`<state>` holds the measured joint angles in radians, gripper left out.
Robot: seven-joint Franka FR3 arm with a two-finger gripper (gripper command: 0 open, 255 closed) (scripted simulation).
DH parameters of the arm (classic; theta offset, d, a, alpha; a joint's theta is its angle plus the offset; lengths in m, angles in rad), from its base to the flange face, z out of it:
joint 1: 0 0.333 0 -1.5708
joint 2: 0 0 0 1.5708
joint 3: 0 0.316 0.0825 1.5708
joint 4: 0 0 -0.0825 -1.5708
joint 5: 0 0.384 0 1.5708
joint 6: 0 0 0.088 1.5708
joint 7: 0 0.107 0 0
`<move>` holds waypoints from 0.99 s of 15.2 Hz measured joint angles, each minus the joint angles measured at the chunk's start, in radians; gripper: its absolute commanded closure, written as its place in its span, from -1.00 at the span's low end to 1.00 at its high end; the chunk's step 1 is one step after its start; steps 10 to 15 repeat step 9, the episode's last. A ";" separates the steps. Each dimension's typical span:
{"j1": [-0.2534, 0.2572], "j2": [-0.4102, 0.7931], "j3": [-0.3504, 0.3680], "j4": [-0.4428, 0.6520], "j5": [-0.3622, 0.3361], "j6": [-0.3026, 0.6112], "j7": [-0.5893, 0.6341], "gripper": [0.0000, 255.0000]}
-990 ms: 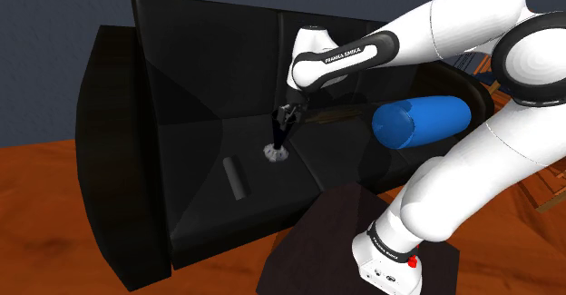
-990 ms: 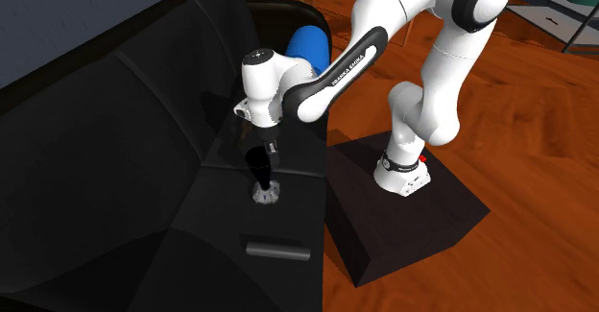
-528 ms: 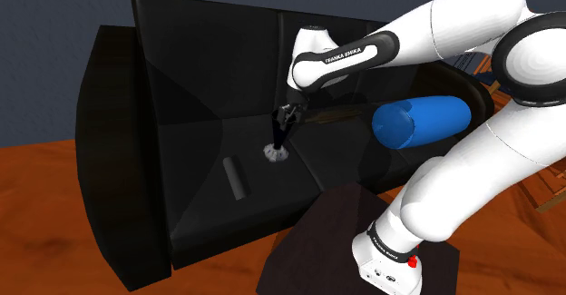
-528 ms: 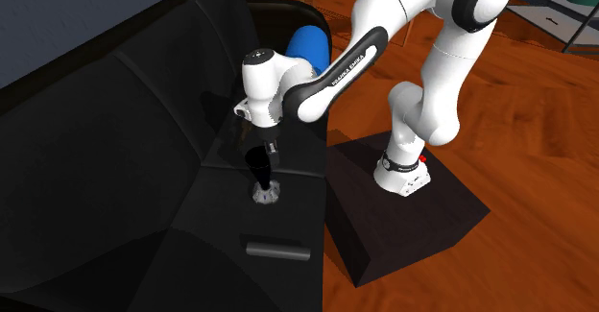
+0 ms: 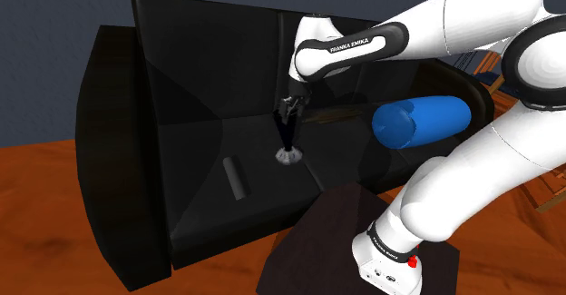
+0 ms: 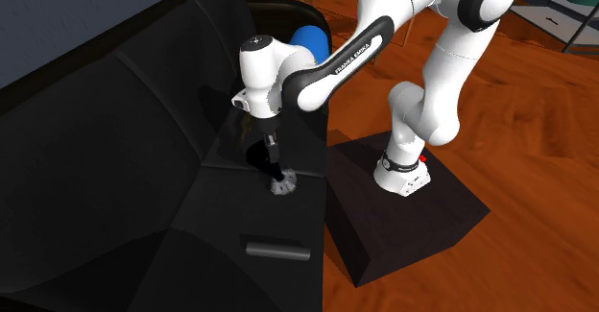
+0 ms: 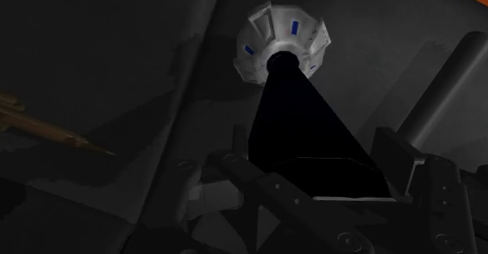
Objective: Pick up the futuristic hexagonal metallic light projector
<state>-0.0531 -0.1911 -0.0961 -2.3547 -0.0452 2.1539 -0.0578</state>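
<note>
Projector (image 6: pixel 282 185) shifted toward seat (image 6: pixel 216 226) edge, gripper (image 6: pixel 272 152) clasping.

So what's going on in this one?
The white Franka arm's gripper is shut on the light projector, clasping its black body, with the grey hexagonal end with blue lights pointing down at the black sofa. The projector hangs tilted, seemingly just clear of the seat. A dark cylinder and a blue bolster lie on the sofa, untouched.

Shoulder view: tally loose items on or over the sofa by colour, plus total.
Silver and black: 1 (projector)
Dark grey: 1 (cylinder)
Blue: 1 (bolster)
Brown: 1 (stick)
Total: 4
</note>
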 measured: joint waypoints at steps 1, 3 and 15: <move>0.000 -0.005 0.000 0.009 0.000 -0.015 0.000 1.00; -0.001 -0.018 0.000 0.024 -0.001 -0.042 -0.002 1.00; 0.000 -0.048 0.003 0.071 -0.001 -0.119 0.000 1.00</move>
